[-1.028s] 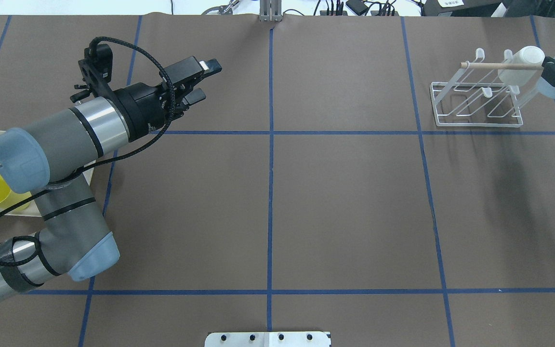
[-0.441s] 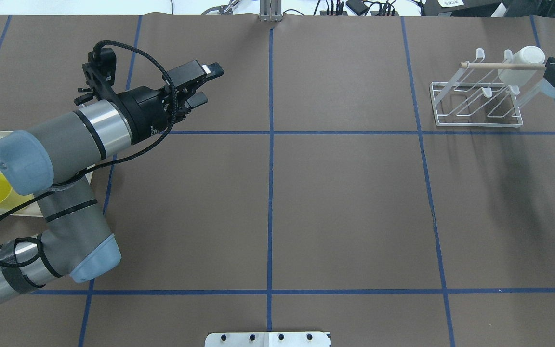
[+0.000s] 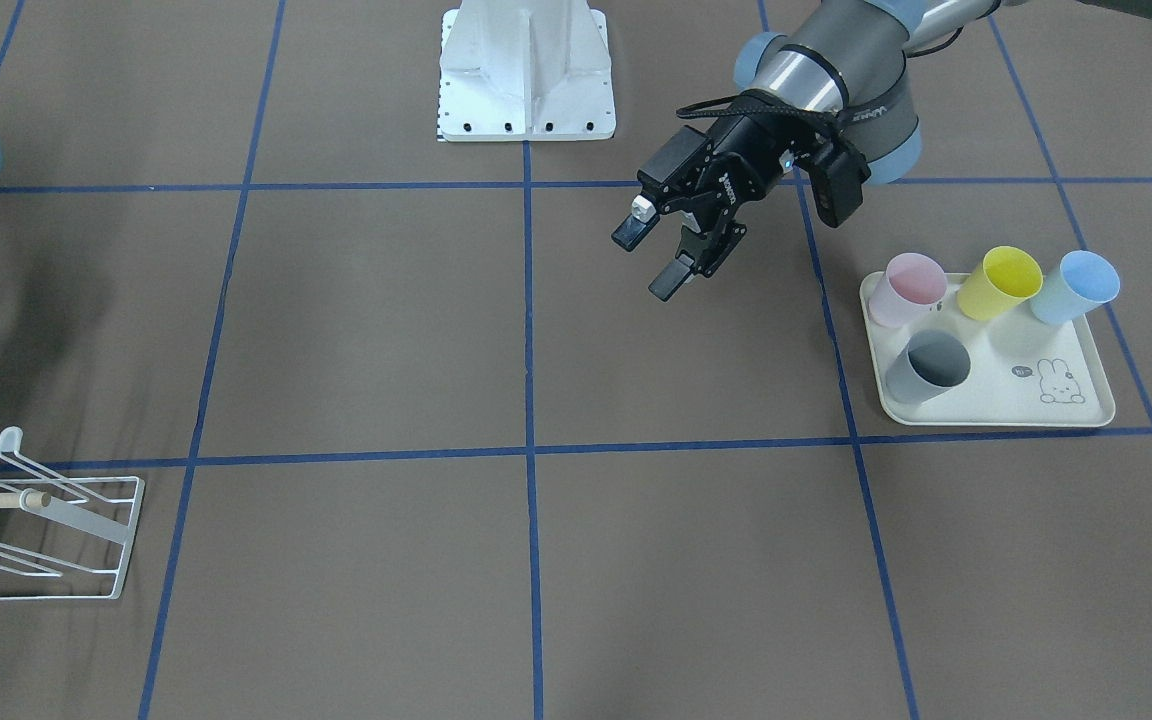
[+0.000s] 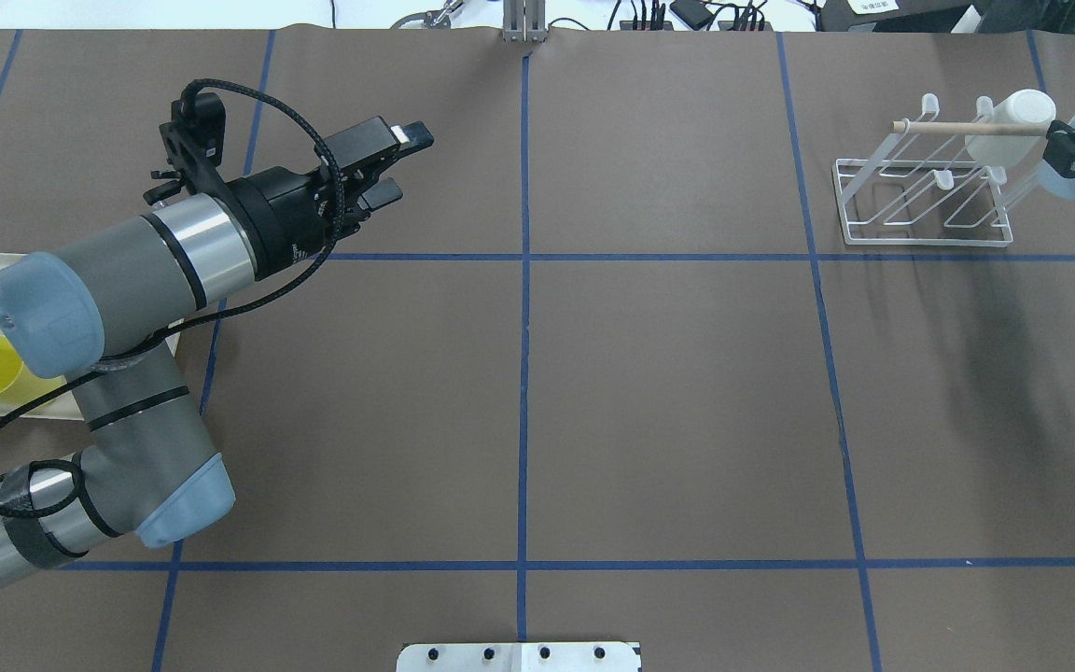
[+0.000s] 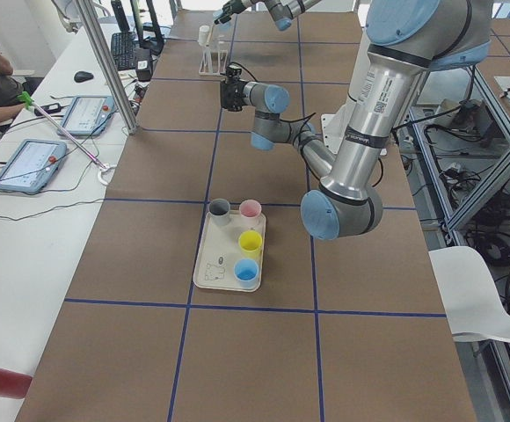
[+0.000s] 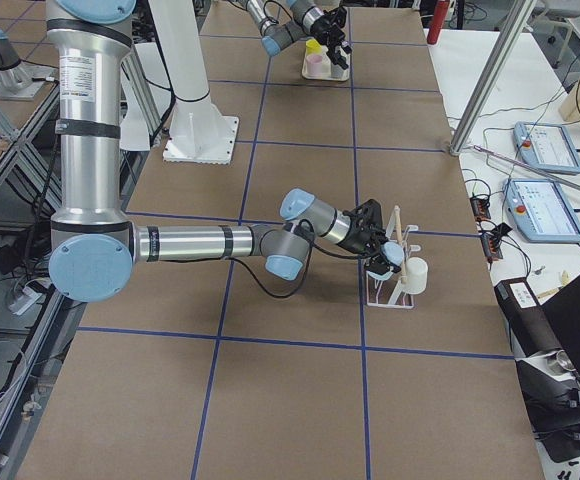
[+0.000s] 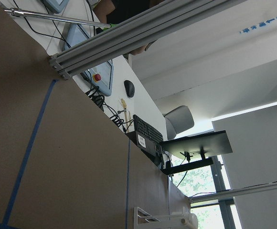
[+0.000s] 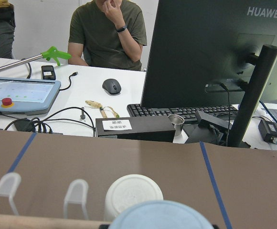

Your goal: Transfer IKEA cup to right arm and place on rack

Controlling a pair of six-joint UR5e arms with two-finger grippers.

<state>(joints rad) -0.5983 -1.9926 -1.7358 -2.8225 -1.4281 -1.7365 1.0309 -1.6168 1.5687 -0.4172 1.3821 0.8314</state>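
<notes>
light-blue IKEA cup (image 4: 1069,187) was clamped in right fingers (image 4: 1062,142) at right end of rack (image 4: 920,245), beside white cup (image 4: 1004,131) on a prong. left fingers (image 4: 411,137) were spread wide, well left of rack, over brown blue-gridded table (image 4: 668,401).

Clock from table centre, overhead view. Mat (image 4: 677,392) is open from 3 round through 6 to 8: a wide lane for either arm. Blockers: rack (image 4: 920,201) at 2, prongs up, dowel (image 4: 939,126) across the top, white cup (image 4: 1013,121) on its right end, right gripper (image 4: 1065,149) just beside that. Tray (image 3: 996,405) with four cups (image 3: 1011,283) at 9; left arm (image 4: 127,280) slants over 8–10.
</notes>
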